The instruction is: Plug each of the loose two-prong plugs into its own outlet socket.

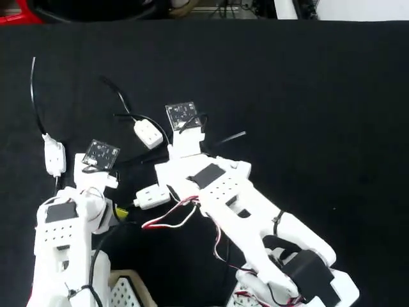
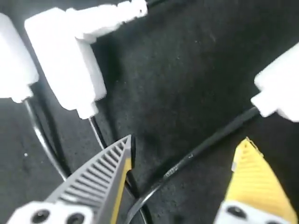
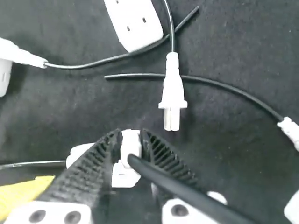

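Note:
My right gripper (image 3: 130,135) is shut on a white two-prong plug (image 3: 127,145), held just over a white outlet block (image 3: 122,176). A second white plug (image 3: 172,95) lies loose on the black cloth beyond it, prongs toward the gripper. Farther off lies another outlet block (image 3: 133,21) with its slots showing. My left gripper (image 2: 187,140) stands open, grey finger (image 2: 100,182) and yellow finger (image 2: 252,182) apart, above a black cord (image 2: 196,154). A white outlet block (image 2: 70,60) lies ahead of it. In the high view three white blocks (image 1: 147,134) (image 1: 54,157) (image 1: 152,196) show.
Thin black cords (image 1: 118,96) run across the black table (image 1: 307,96). The far and right parts of the cloth hold nothing. A perforated white piece (image 1: 124,291) sits at the near edge between the arms. Red and white wires (image 1: 169,217) hang from the right arm.

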